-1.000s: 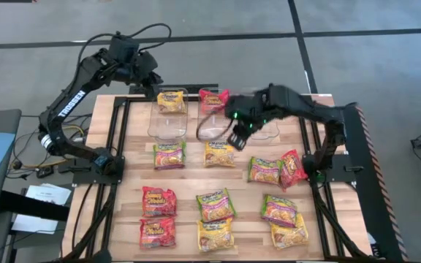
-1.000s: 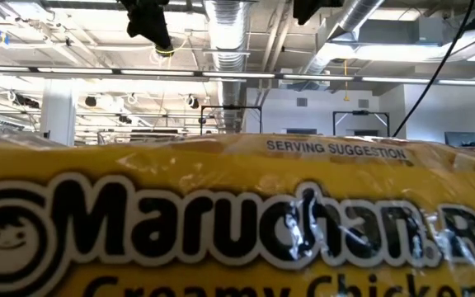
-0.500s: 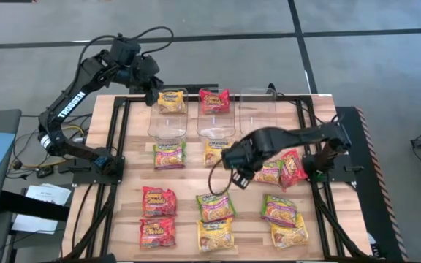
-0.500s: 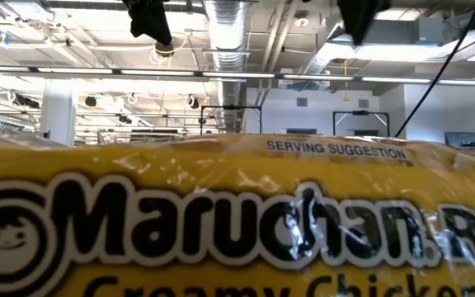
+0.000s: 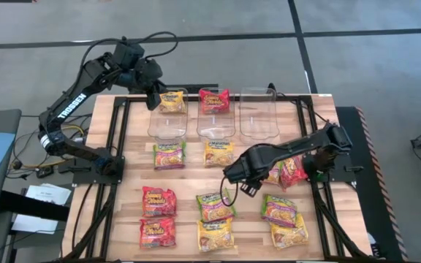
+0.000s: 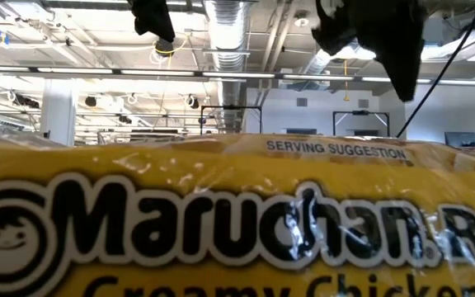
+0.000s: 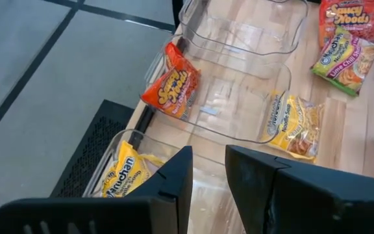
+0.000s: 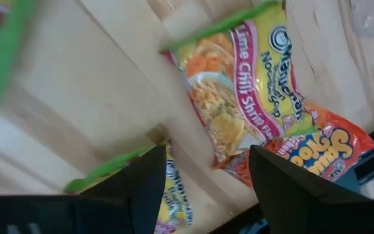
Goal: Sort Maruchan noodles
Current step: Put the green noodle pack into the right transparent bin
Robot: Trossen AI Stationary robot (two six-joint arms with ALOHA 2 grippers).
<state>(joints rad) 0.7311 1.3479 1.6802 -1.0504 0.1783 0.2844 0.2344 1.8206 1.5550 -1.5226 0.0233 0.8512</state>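
The Maruchan noodles are flat packets. One yellow packet lies in the left clear bin and one red packet in the middle bin. Several more lie flat on the wooden table, among them a green-edged packet and a red one. My left gripper hovers open over the left bin's far left corner, nothing between its fingers. My right gripper hangs open over the table's middle, above a green-edged lime chili shrimp packet, touching nothing.
The right clear bin stands at the far edge beside the other two. In the low view a yellow packet close to the camera fills the lower picture. Black frame rails run along the table's sides.
My right gripper has swung from over the middle bin toward the table's near edge and come down over the packets in the table's middle.
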